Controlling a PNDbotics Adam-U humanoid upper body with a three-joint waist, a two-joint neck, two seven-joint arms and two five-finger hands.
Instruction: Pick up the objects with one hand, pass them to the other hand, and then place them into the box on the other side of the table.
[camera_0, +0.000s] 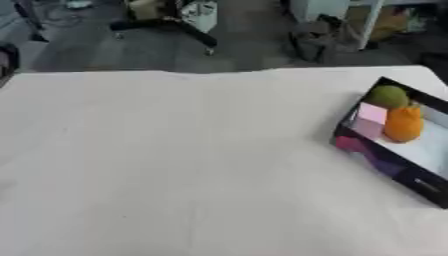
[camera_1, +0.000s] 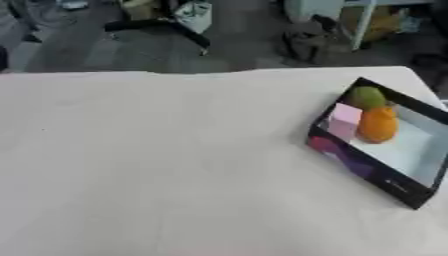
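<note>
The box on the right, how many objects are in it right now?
3, all bunched at the far-left end of the box: a green round object in the far corner, an orange object just in front of it, a pink block beside those.

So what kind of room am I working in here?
Probably a lab or workshop, not a home. A white table carries a black box holding an orange object, a green one and a pink block; behind it, grey floor with equipment stands and clutter.

No part of robot body in either view; neither arm nor hand visible.
</note>
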